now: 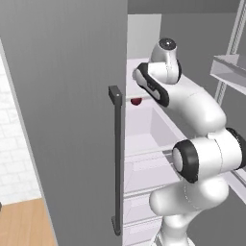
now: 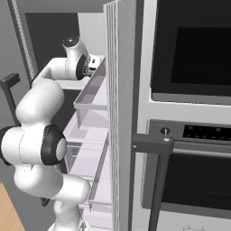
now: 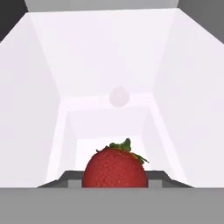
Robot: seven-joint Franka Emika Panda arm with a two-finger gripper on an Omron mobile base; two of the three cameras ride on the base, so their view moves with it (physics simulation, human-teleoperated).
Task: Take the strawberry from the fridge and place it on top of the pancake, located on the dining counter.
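My arm reaches into the open fridge (image 1: pixel 62 120) at the level of a white shelf (image 1: pixel 144 139). In the hand view the strawberry (image 3: pixel 115 168) sits between the two fingertips (image 3: pixel 65 178) of my tool (image 3: pixel 114 180), green cap up. The fingertips flank the berry closely; I cannot tell whether they clamp it. A dark-red fruit (image 1: pixel 136 101) lies further back.

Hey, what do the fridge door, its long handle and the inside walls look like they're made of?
Fridge door: looks like matte grey painted or brushed metal, flat with faint vertical streaks. Handle: dark, squared bar, probably metal or hard plastic, no shine. Inside walls: smooth matte grey, likely moulded plastic. It is a render, so these are guesses.
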